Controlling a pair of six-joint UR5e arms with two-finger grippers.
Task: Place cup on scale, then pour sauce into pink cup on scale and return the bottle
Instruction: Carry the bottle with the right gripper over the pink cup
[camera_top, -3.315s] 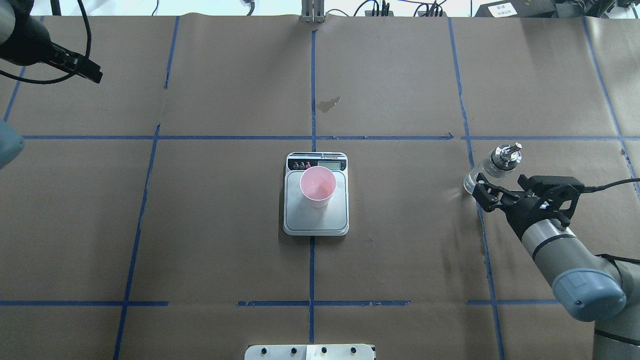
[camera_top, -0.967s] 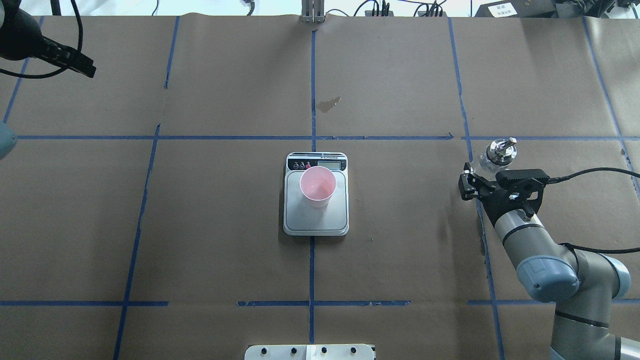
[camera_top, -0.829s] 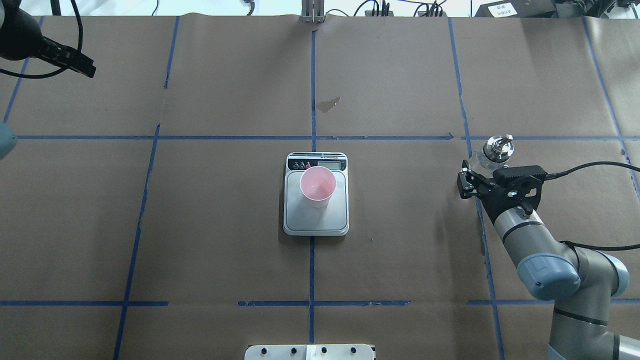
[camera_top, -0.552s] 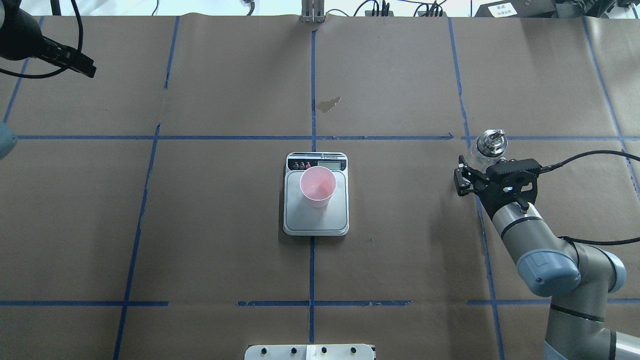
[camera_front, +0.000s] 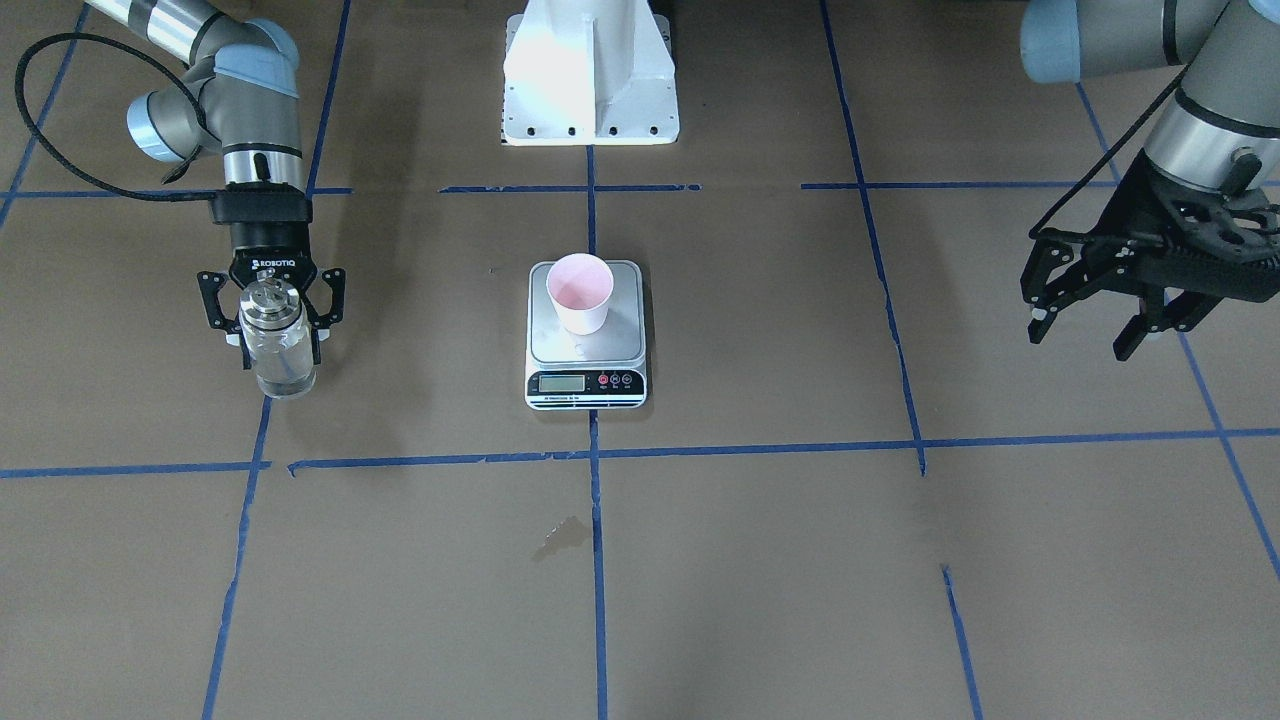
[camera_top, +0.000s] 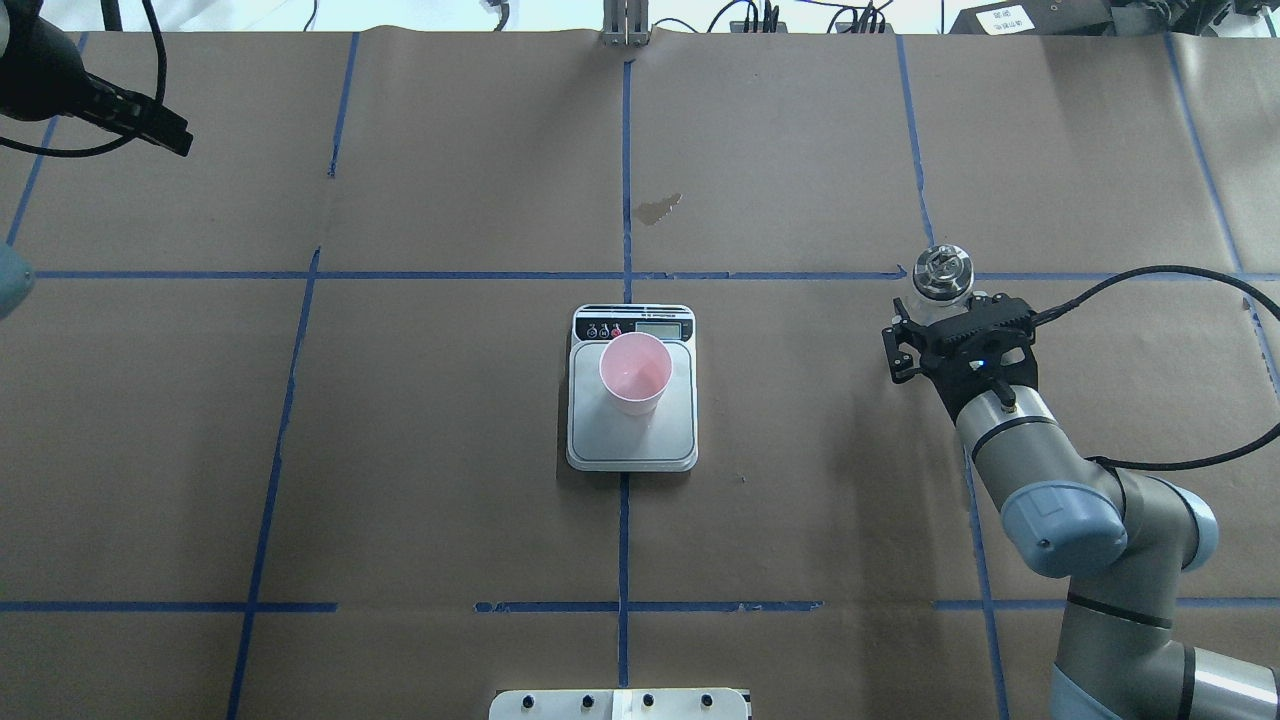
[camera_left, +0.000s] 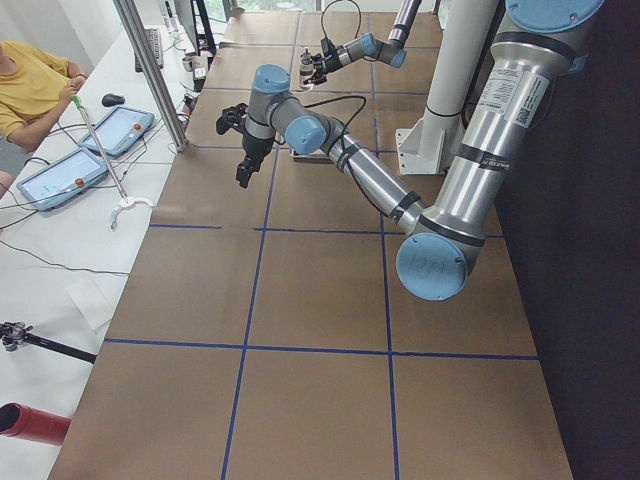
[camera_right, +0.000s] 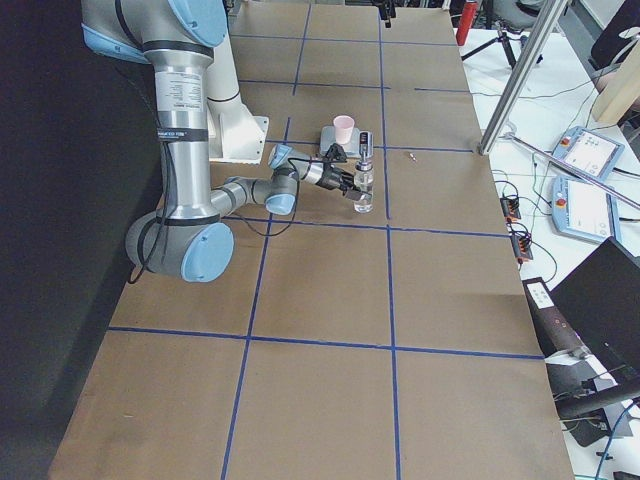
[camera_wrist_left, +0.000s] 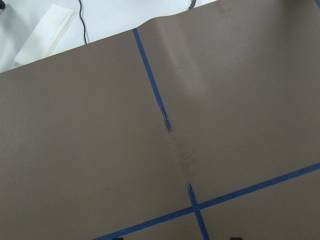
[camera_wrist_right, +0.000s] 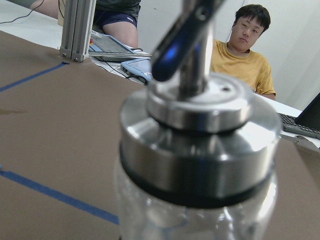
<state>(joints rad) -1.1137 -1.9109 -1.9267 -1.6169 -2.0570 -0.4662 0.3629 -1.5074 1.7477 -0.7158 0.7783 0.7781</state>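
Note:
The pink cup (camera_front: 578, 290) stands upright on the steel platform of the scale (camera_front: 627, 335) at the table's middle; both also show in the overhead view, the cup (camera_top: 634, 372) on the scale (camera_top: 632, 445). My right gripper (camera_front: 278, 335) is shut on the clear glass bottle (camera_front: 277, 355) and holds it upright, right of the scale in the overhead view (camera_top: 938, 270). Clear sauce (camera_front: 285, 378) shows in the bottle's lower part. The silver pourer cap fills the right wrist view (camera_wrist_right: 200, 145). My left gripper (camera_front: 1080, 340) is open and empty, far off to the left side.
A light tan patch (camera_top: 658, 208) marks the brown paper beyond the scale. The robot's white base (camera_front: 590, 80) stands on the near side of the scale. Blue tape lines cross the table. Operators sit past the far edge (camera_wrist_right: 245, 50), with tablets beside them.
My right gripper has carried the bottle leftward and farther from the robot, and the bottle has gone from tilted to upright. The left arm has drawn back slightly. Cup and scale are unmoved.

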